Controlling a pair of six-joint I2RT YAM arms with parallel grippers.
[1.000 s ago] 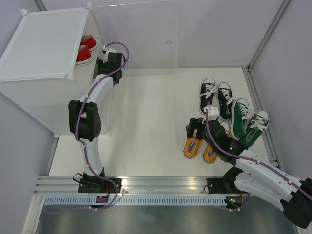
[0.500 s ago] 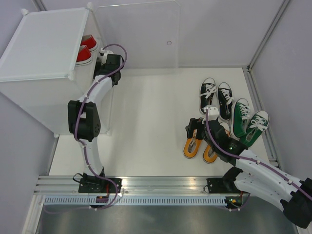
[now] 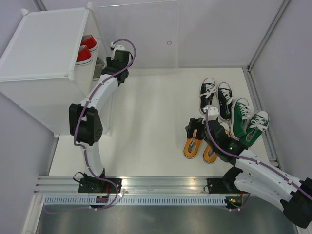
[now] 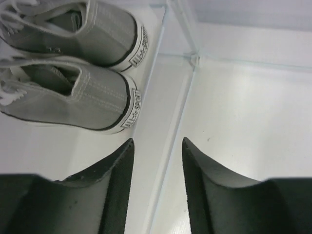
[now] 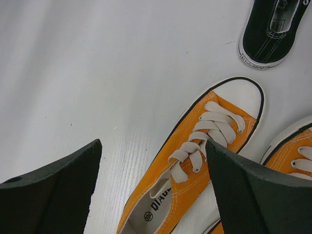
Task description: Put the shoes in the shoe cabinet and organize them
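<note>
**Two pairs shelved, three left on the counter**

The red pair point(image 3: 85, 48) sits on an upper shelf of the shoe cabinet point(image 3: 44, 44). The grey pair point(image 4: 83, 95) stands side by side on a shelf below, heels toward the opening. That looks like roughly two fifths of the job. The orange pair point(image 3: 191, 147), the black pair point(image 3: 216, 95) and the green pair point(image 3: 248, 122) lie on the counter point(image 3: 151, 122), well apart from the cabinet.

The left arm reaches up to the cabinet's open front beside the clear door panel point(image 3: 141, 34). Its claw point(image 4: 157, 142) is released, jaws a little apart with nothing between them, just outside the grey heels.

The right arm bends low over the orange pair. Its claw point(image 5: 152, 146) is spread wide and empty, straddling one orange shoe point(image 5: 195, 165) at the laces. I cannot tell if it touches the shoe.
</note>
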